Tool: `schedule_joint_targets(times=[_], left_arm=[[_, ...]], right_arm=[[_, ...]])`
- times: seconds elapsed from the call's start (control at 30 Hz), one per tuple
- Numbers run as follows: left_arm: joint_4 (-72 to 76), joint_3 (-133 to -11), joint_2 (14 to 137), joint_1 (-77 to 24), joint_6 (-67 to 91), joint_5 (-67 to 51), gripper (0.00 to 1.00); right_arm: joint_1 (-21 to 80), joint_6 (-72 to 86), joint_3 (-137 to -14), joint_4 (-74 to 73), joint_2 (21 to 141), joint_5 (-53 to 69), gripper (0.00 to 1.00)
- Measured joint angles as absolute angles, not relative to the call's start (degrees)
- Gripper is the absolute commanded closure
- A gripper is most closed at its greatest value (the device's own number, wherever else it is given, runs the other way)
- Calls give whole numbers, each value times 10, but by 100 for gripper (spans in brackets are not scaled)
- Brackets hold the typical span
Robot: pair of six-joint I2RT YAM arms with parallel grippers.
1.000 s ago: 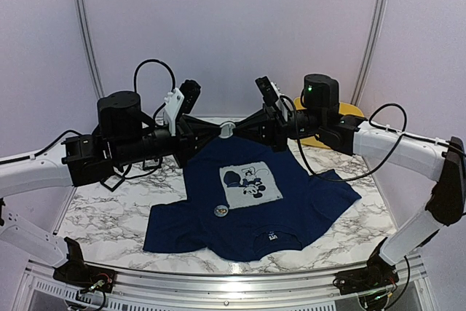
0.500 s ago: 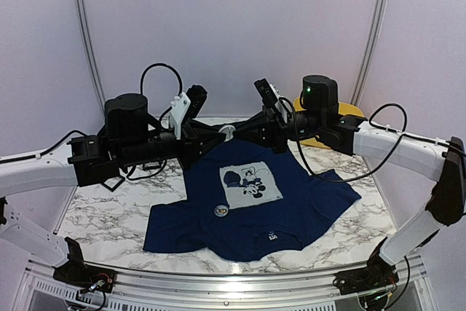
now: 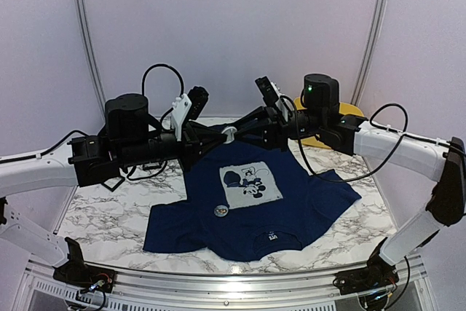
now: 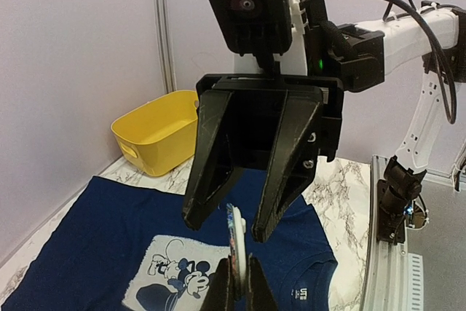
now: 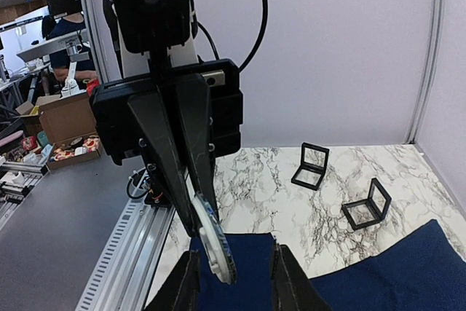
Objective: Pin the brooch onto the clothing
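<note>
The right gripper [image 5: 233,267] has just parted its jaws and the left arm has edged in. The left gripper [image 4: 237,267] is clamped on the brooch [image 4: 234,229], in the air at 12 o'clock of the shirt's [image 3: 306,194] print [image 3: 250,183]. The handover looks done, the pinning not. A small disc [image 3: 220,210] lies at 8 o'clock of the print.

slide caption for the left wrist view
Left gripper pinches a round brooch; right gripper, jaws open, straddles it above the navy T-shirt.

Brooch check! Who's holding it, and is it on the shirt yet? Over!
Left pincer shut on brooch, mid-air. Right pincer open around it. T-shirt spread below, not pinned yet. Nothing blocking. Over.
</note>
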State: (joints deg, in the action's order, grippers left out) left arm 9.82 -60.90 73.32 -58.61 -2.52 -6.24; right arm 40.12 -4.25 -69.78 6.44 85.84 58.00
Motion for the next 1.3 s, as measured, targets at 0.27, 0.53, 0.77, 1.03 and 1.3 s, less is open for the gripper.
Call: schedule_joint_targets(times=[0.27,0.53,0.77,1.03,1.3], left_arm=[[98,-609,733,-586,-28,-74,100],[99,-609,733,-586,-30,-80,100],[100,-609,733,-586,-31,-81,100],[100,-609,733,-585,-33,-84,100],[100,-609,734,-584,-50,-102,100]], right_arm=[[407,-19,-698,98,858,580,68],[411,-30,-698,88,859,580,61],[411,-48,-698,66,860,580,72],[413,-47,-698,61,863,581,89],[413,-45,-700,56,864,592,92]])
